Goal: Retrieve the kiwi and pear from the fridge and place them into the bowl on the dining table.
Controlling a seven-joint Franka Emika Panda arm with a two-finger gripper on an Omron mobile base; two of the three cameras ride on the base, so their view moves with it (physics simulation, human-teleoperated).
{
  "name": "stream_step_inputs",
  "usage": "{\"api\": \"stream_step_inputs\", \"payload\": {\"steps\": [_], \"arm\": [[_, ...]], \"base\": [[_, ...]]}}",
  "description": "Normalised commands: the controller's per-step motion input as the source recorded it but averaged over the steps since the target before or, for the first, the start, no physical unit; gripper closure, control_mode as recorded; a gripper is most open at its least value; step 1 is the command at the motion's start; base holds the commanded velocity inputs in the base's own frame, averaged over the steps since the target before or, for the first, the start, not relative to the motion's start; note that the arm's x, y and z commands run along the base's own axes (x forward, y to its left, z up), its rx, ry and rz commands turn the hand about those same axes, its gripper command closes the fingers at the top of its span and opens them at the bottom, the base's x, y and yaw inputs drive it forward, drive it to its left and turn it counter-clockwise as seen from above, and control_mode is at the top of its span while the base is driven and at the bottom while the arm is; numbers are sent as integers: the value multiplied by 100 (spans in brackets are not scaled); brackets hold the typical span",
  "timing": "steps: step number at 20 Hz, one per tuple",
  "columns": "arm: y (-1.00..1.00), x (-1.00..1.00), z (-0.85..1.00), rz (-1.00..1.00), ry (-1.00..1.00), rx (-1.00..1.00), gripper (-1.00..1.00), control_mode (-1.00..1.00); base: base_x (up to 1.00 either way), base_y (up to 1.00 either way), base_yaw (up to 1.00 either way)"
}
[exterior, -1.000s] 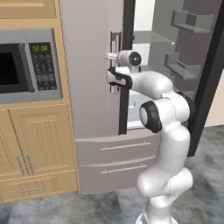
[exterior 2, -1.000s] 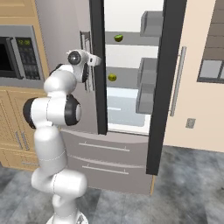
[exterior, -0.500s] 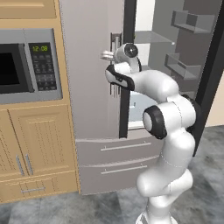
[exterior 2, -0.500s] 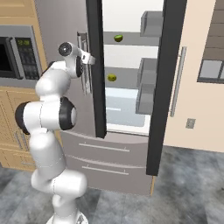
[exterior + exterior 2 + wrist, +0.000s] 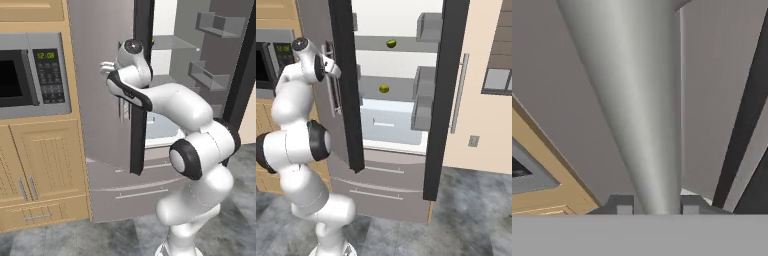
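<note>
- The gripper [image 5: 650, 207] has its two tips closed snugly on the left door's bar handle [image 5: 632, 100], one tip on each side of the bar in the hand view. Nothing else is in its grasp.
- From the right base view the hand [image 5: 326, 62] sits at the upper stretch of that handle, pressed close to the grey door face.
- The handle looks like rigid, smooth steel. It won't give, but it could slide between the pads, so I'd say a square grip across the bar matters more than force.
- The fridge [image 5: 100, 75] door itself will swing heavy on its hinge, so it is best drawn in an arc rather than straight out.
- The right door already stands wide open, showing the white inside and shelves.
- A small greenish fruit [image 5: 391, 43] rests on the upper shelf and another [image 5: 384, 89] on the shelf below. Which is the kiwi and which the pear I can't tell at this size.
- Both should be light and firm enough to pinch across the middle, though the rounded skin may roll or bruise under a hard squeeze.
- To the left is a built-in microwave [image 5: 30, 80] above wooden cabinets.
</note>
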Motion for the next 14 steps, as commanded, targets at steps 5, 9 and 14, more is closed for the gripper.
{"api": "stream_step_inputs", "payload": {"steps": [5,9,14], "arm": [[92,-98,-5,-3,6,7,100,-100],[82,-61,-1,-5,-10,0,100,-100],[45,-55,25,-1,-10,0,-100,-100]], "base": [[0,0,0],[0,0,0],[0,0,0]]}}
